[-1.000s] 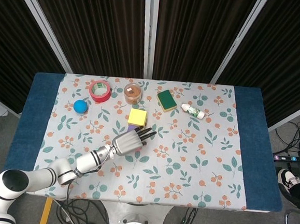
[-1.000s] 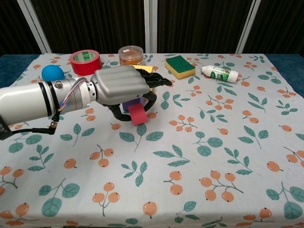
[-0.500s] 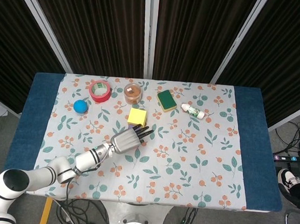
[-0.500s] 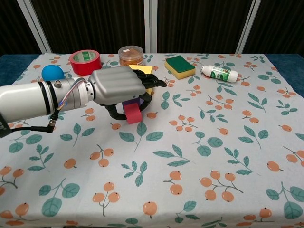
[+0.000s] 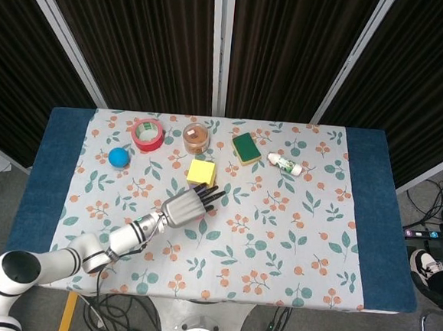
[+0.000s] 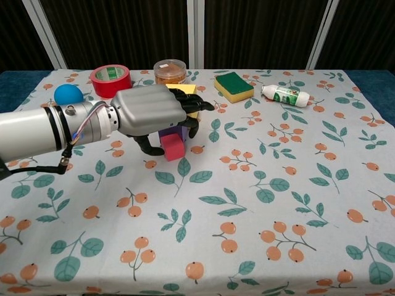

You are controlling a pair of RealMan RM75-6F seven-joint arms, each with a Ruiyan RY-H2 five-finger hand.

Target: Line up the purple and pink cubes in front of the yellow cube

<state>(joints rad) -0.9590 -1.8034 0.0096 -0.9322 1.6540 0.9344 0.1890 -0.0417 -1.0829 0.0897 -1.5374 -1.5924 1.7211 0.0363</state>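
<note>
Your left arm comes in from the lower left of the head view and reaches toward the middle of the frame — silver forearm stretched out low, wrist straight. In the chest view it enters from the left edge. Your left hand is palm down, dark fingers curled forward and downward, the thumb tucked beneath — whether it grips anything can't be told. Your right arm and hand show in neither view.
</note>
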